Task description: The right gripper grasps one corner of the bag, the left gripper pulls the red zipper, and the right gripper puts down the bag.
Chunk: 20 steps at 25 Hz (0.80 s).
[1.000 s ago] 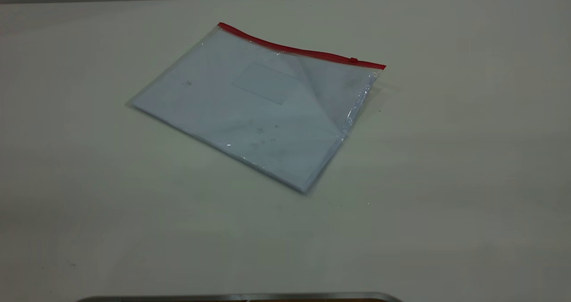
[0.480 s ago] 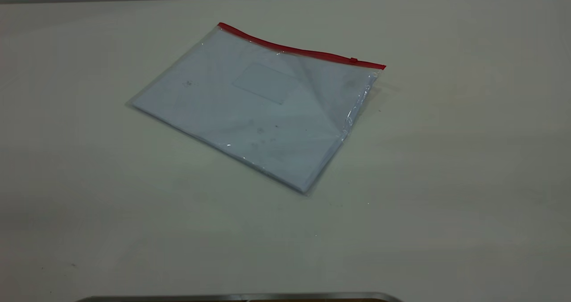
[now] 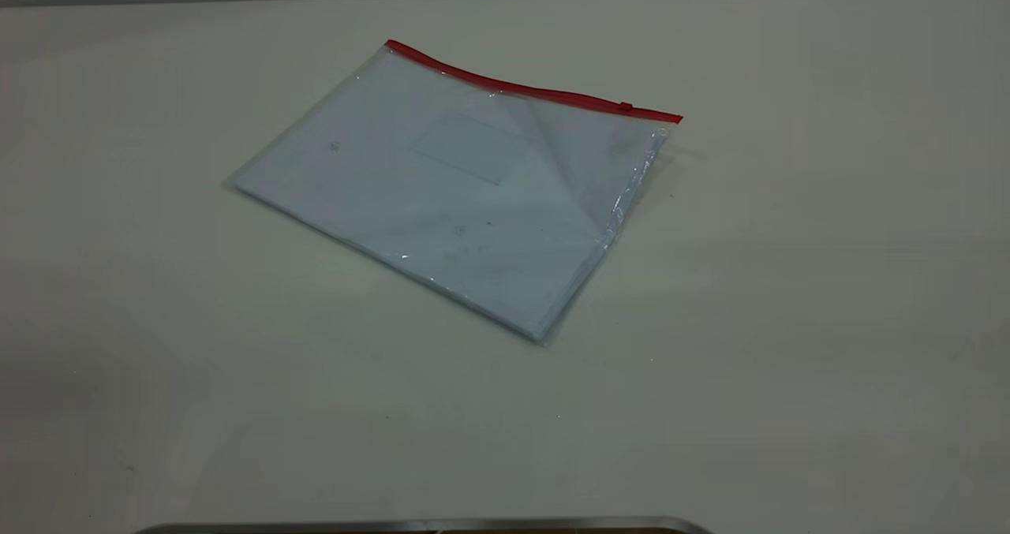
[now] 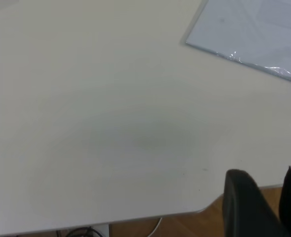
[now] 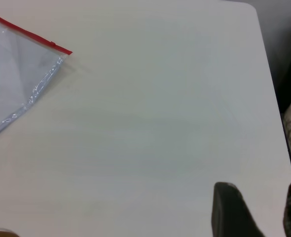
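White table [image 3: 789,321] w/ bag [image 3: 442,203] lying flat, red zipper [image 3: 529,90] untouched; your left gripper [image 4: 269,207] & right gripper [image 5: 256,212] both spread, empty, well apart from it, so nothing's done yet.

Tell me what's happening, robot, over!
Left gripper and right gripper open, both parked off the bag. Bag flat on the table, red zipper untouched. Nothing in the way.

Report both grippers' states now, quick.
Left gripper: open, holding nothing, near the table's edge, apart from the bag.
Right gripper: open, holding nothing, far from the bag's corner.
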Motion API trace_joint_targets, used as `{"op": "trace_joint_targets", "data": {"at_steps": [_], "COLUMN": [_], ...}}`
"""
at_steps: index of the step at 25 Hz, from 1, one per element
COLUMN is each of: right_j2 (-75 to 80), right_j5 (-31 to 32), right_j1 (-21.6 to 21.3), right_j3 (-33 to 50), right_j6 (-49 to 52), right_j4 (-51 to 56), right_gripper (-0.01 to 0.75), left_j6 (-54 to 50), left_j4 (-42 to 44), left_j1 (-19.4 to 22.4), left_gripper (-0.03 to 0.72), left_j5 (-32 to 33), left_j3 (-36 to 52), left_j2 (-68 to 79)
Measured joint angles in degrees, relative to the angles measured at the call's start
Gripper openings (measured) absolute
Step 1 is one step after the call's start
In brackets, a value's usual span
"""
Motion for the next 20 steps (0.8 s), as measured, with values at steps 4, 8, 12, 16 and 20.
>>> {"op": "trace_joint_targets", "data": {"at_steps": [4, 8, 12, 16, 20], "right_j2": [0.0, 0.0, 1.4, 11.4, 26.7], "right_j5": [0.0, -0.1, -1.5, -9.3, -19.2], "right_j1": [0.0, 0.0, 0.0, 0.0, 0.0], "right_j3": [0.0, 0.0, -0.3, -0.6, -0.6], "right_j6": [0.0, 0.0, -0.2, -2.5, -8.8], "right_j4": [0.0, 0.3, 3.9, 9.0, 11.3], "right_gripper": [0.304, 0.304, 0.304, 0.306, 0.351], "left_j6": [0.0, -0.6, -8.3, -10.7, -8.3], "left_j4": [0.0, 0.1, 1.1, 0.5, -1.5], "left_j1": [0.0, 0.0, 0.0, 0.0, 0.0], "left_gripper": [0.241, 0.241, 0.241, 0.241, 0.254], "left_j5": [0.0, 0.0, -1.2, -6.7, -17.9], "left_j3": [0.0, 0.0, -1.0, -2.7, -4.3], "left_j2": [0.0, 0.0, 2.5, 12.3, 26.2]}}
